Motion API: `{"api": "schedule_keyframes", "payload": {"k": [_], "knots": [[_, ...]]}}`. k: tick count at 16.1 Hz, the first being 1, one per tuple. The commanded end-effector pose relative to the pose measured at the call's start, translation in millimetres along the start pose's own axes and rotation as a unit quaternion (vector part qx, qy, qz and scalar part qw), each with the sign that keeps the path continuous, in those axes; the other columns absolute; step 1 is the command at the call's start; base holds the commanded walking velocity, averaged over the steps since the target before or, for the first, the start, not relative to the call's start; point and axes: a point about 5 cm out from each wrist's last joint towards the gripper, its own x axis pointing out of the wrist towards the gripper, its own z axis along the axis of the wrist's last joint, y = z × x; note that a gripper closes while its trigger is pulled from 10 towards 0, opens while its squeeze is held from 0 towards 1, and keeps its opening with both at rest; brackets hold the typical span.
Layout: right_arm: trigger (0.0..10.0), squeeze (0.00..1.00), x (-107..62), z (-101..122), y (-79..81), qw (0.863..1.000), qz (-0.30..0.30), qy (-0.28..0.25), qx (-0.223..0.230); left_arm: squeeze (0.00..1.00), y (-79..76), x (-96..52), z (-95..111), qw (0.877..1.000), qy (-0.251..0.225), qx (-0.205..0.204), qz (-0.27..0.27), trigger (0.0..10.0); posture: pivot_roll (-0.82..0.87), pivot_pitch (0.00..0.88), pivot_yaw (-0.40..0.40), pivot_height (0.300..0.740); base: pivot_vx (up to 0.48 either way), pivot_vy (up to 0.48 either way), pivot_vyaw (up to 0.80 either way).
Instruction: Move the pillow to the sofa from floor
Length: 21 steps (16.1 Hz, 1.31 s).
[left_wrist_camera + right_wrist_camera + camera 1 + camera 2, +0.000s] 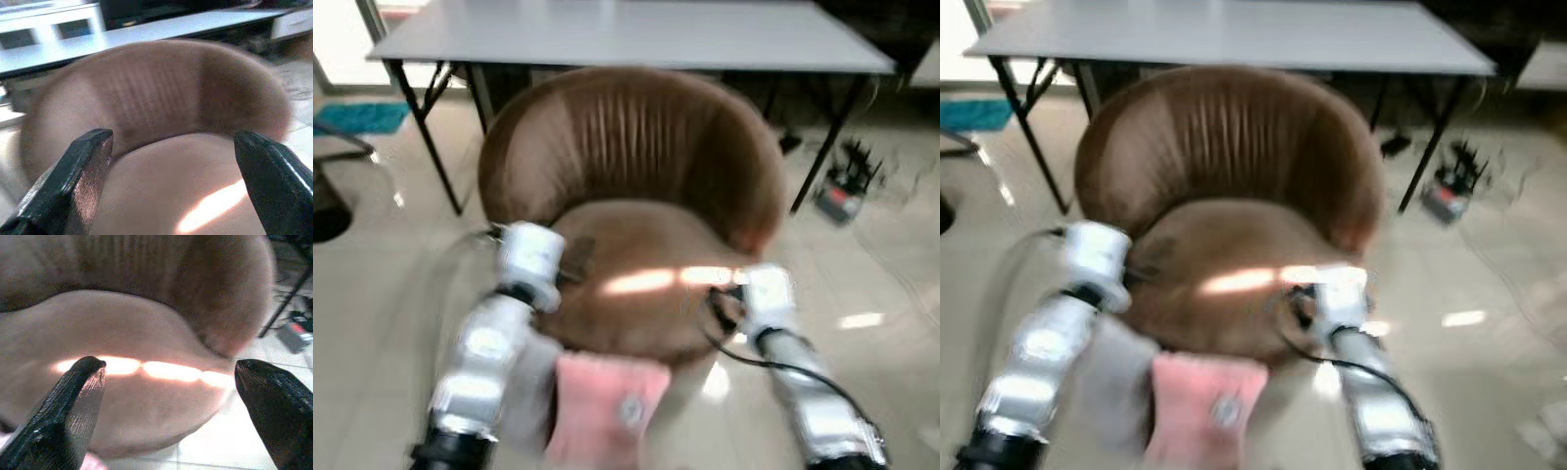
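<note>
Sofa: you face a round brown tub chair (636, 206) with a high curved back; a bright strip of sunlight runs across its seat.
Pillow: the pink pillow (607, 406) is at the near edge of your head views, low between your two arms and just in front of the seat's near rim. It is not on the seat. You cannot tell from these blurred pictures what it rests on.
Left gripper: your left gripper (171, 161) is held out over the near left part of the seat. Its two black fingers (73, 181) stand wide apart with nothing between them.
Right gripper: your right gripper (168, 391) reaches over the near right edge of the seat. Its fingers (68, 411) are also spread wide and hold nothing.
Table: a long grey table (636, 34) on black legs stands behind the chair, at the far side.
Floor: pale glossy tiles (881, 274); some cables and a small device (842, 191) lie to the far right under the table.
</note>
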Motion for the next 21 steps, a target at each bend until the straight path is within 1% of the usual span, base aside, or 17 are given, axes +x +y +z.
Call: {"api": "schedule_keyframes", "payload": {"k": [1, 3, 6, 11, 15, 17, 21], "knots": [[10.0, 0.0, 3.8, 9.3, 14.3, 1.0, 0.027, -0.015, -0.003, 0.0, 14.1, -6.1, -5.8, 1.0, 0.016, 0.006, 0.024, 10.0, 0.04, 0.0, -0.014, 0.74, 0.0, 0.0, 0.0], [10.0, 0.0, 4.6, 5.9, 14.0, 1.0, 0.025, -0.003, -0.001, 0.0, 15.5, -6.8, -7.7, 0.999, 0.024, 0.012, 0.031, 10.0, 0.04, 0.0, -0.016, 0.74, 0.0, 0.0, 0.0], [10.0, 0.0, 5.5, 5.0, 12.0, 1.0, 0.026, -0.004, 0.01, 0.0, 15.9, -7.2, -9.4, 0.999, 0.029, 0.021, 0.031, 10.0, 0.05, 0.0, -0.017, 0.71, 0.0, 0.0, 0.0], [10.0, 0.0, 6.0, 4.2, 10.9, 1.0, 0.025, -0.002, 0.01, 0.0, 14.4, -6.7, -10.1, 0.999, 0.032, 0.024, 0.028, 10.0, 0.04, 0.001, -0.016, 0.655, 0.0, 0.0, 0.0], [10.0, 0.0, 5.9, 3.2, 10.4, 1.0, 0.027, -0.001, 0.009, 0.0, 12.1, -6.7, -10.4, 0.999, 0.033, 0.025, 0.026, 10.0, 0.04, 0.002, -0.018, 0.62, 0.0, 0.0, 0.0], [10.0, 0.0, 4.6, 2.9, 11.2, 1.0, 0.028, -0.002, 0.009, 0.0, 11.4, -7.1, -10.6, 0.999, 0.033, 0.024, 0.025, 10.0, 0.04, 0.005, -0.018, 0.59, 0.0, 0.0, 0.0], [10.0, 0.0, 3.0, 1.5, 13.5, 0.999, 0.032, 0.001, 0.006, 0.0, 9.7, -7.6, -11.7, 0.999, 0.036, 0.023, 0.022, 10.0, 0.04, 0.004, -0.019, 0.586, 0.0, 0.0, 0.0]]}}
